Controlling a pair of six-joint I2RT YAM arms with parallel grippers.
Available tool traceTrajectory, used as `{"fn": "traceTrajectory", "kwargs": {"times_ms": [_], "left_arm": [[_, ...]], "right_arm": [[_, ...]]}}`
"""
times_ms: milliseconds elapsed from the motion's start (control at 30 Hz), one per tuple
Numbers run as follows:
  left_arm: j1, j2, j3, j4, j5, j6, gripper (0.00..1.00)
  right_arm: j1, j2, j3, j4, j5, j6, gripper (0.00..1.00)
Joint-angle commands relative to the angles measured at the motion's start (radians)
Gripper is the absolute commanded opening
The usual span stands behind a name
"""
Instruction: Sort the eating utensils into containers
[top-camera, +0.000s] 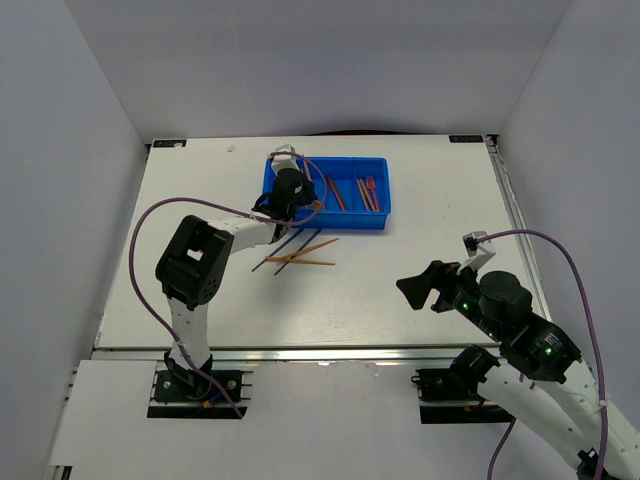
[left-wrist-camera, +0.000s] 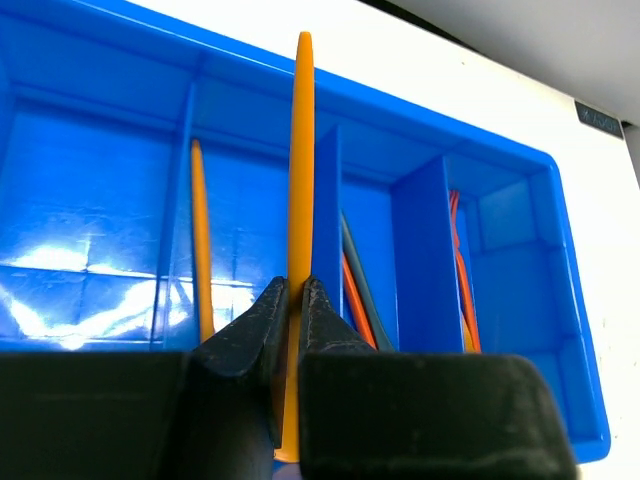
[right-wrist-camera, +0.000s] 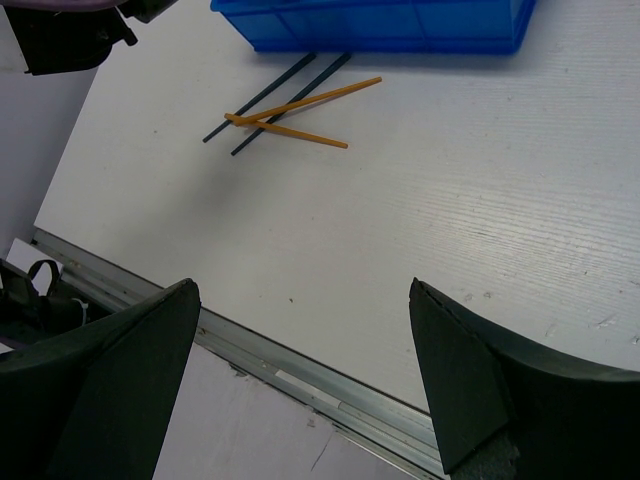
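My left gripper (left-wrist-camera: 292, 290) is shut on an orange stick (left-wrist-camera: 300, 160) and holds it over the bright blue tray (top-camera: 378, 218), above its left compartments; it also shows in the top view (top-camera: 290, 190). Another orange stick (left-wrist-camera: 200, 240) lies in the compartment to the left. Orange and grey utensils (left-wrist-camera: 355, 290) lie in a middle compartment, orange ones (left-wrist-camera: 462, 270) further right. On the table in front of the tray lie two orange sticks (right-wrist-camera: 300, 105) crossed over two dark blue sticks (right-wrist-camera: 265, 100). My right gripper (right-wrist-camera: 305, 300) is open and empty, above the table's near right part.
The tray (left-wrist-camera: 560, 260) stands at the back middle of the white table (top-camera: 400, 280). A metal rail (right-wrist-camera: 300, 370) runs along the table's near edge. Grey walls enclose the table on three sides.
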Motion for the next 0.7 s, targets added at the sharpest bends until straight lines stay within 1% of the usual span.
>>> {"fn": "traceTrajectory", "kwargs": {"times_ms": [0, 33, 100, 133, 167, 233, 333, 400, 500, 600, 667], "left_arm": [[-0.014, -0.028, 0.057, -0.039, -0.018, 0.009, 0.02], [-0.016, -0.02, 0.068, -0.057, -0.015, 0.015, 0.03], [-0.018, -0.002, 0.09, -0.077, -0.01, 0.017, 0.1], [-0.019, 0.0, 0.096, -0.08, -0.013, 0.019, 0.16], [-0.021, 0.0, 0.096, -0.082, -0.019, 0.017, 0.26], [-0.022, -0.002, 0.097, -0.085, -0.025, 0.019, 0.34], [-0.024, -0.004, 0.108, -0.099, -0.036, 0.02, 0.42], [-0.024, -0.008, 0.111, -0.103, -0.036, 0.028, 0.46], [-0.024, -0.026, 0.105, -0.108, -0.039, 0.032, 0.48], [-0.025, -0.077, 0.079, -0.106, -0.039, 0.052, 0.55], [-0.031, -0.13, 0.081, -0.166, -0.068, 0.072, 0.66]], "right_arm": [[-0.001, -0.015, 0.02, 0.02, -0.003, -0.001, 0.89], [-0.001, -0.016, 0.02, 0.016, -0.002, -0.001, 0.89], [-0.001, -0.02, 0.022, 0.013, 0.0, -0.001, 0.89], [-0.001, -0.022, 0.022, 0.011, 0.001, -0.001, 0.89], [-0.001, -0.022, 0.023, 0.008, 0.003, -0.001, 0.89], [-0.003, -0.022, 0.025, 0.007, 0.006, -0.001, 0.89], [-0.001, -0.02, 0.025, 0.007, 0.007, -0.001, 0.9], [-0.001, -0.02, 0.025, 0.006, 0.007, -0.001, 0.89], [-0.001, -0.017, 0.022, 0.008, 0.012, -0.002, 0.89], [-0.001, -0.006, 0.016, 0.016, 0.024, -0.01, 0.89], [-0.001, 0.021, 0.008, 0.023, 0.032, -0.018, 0.89]]}}
